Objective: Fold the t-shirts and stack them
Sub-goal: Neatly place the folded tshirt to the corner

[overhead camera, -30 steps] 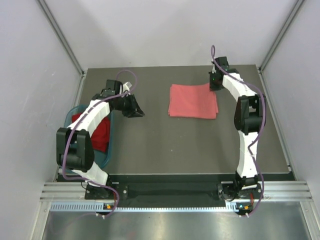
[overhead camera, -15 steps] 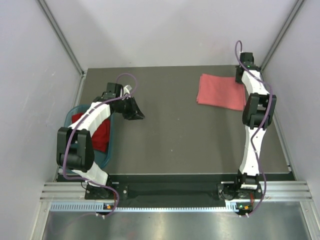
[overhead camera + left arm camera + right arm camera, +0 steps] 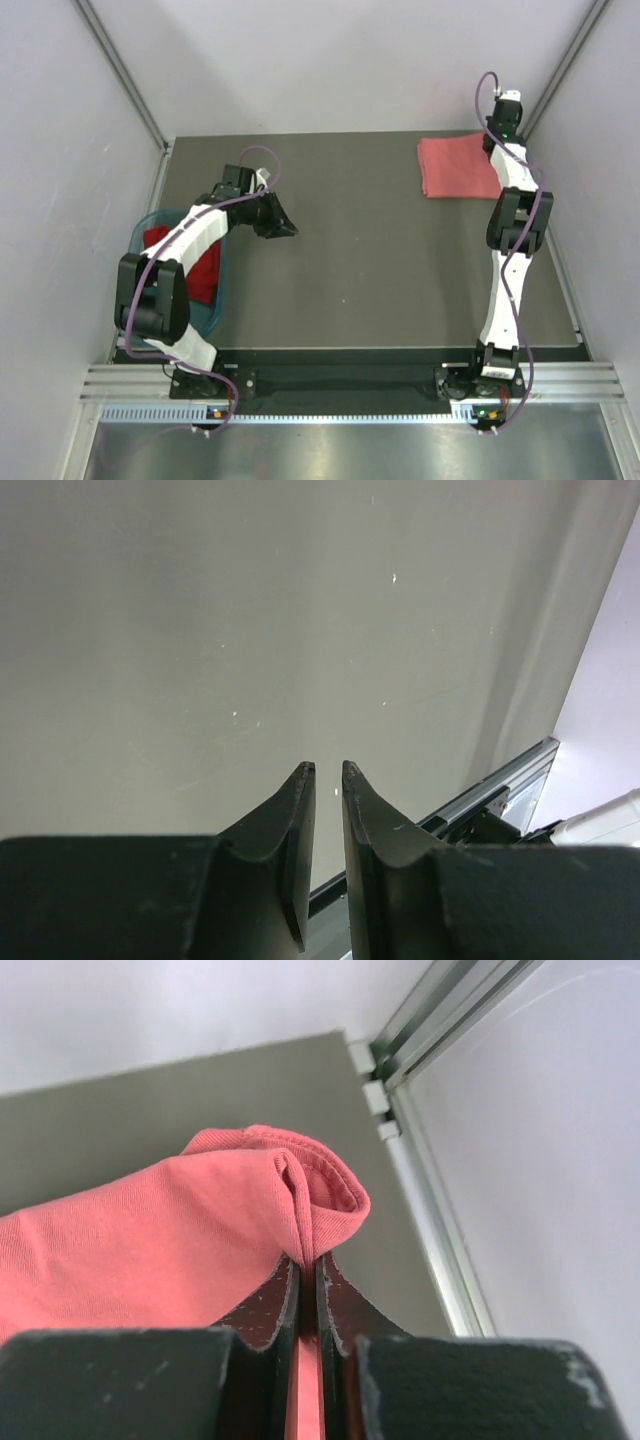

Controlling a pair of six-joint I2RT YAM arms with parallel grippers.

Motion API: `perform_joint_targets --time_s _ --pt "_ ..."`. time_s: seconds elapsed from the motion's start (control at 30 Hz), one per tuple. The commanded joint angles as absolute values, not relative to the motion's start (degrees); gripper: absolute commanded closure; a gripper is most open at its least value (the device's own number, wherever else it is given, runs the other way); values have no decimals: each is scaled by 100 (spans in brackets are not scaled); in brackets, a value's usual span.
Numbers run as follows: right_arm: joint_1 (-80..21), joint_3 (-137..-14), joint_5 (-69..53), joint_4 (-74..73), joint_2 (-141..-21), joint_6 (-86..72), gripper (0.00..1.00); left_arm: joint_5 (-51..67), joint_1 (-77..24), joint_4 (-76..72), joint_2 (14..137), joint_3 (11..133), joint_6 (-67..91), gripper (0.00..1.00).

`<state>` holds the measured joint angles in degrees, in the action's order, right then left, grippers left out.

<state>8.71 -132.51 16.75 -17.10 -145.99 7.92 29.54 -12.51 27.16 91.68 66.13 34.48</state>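
Observation:
The folded salmon-pink t-shirt (image 3: 458,167) lies at the far right corner of the table. My right gripper (image 3: 497,143) is shut on its right edge; in the right wrist view a fold of the pink cloth (image 3: 200,1230) is pinched between the jaws of that gripper (image 3: 307,1258). The deep red t-shirt (image 3: 200,268) lies crumpled in the teal basket (image 3: 217,305) at the left edge. My left gripper (image 3: 286,229) hovers over bare table right of the basket; in the left wrist view this gripper (image 3: 325,768) holds nothing, its jaws a thin gap apart.
An aluminium frame rail (image 3: 432,1210) and the white right wall run just beside the pinched shirt. The grey tabletop (image 3: 370,270) spreads between the arms. White walls close in the back and both sides.
My right gripper has dragged the pink t-shirt from the back middle to the far right corner. My left gripper has shifted slightly right.

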Motion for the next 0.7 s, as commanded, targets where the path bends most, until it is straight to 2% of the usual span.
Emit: perform_joint_targets --time_s 0.0,0.67 --pt "1046 -13623 1968 -651 -14783 827 100 2821 -1380 2470 9246 6636 3630 78" --pt "1186 -14124 2223 360 -15451 642 100 2663 -1661 3094 9888 7541 3454 78"
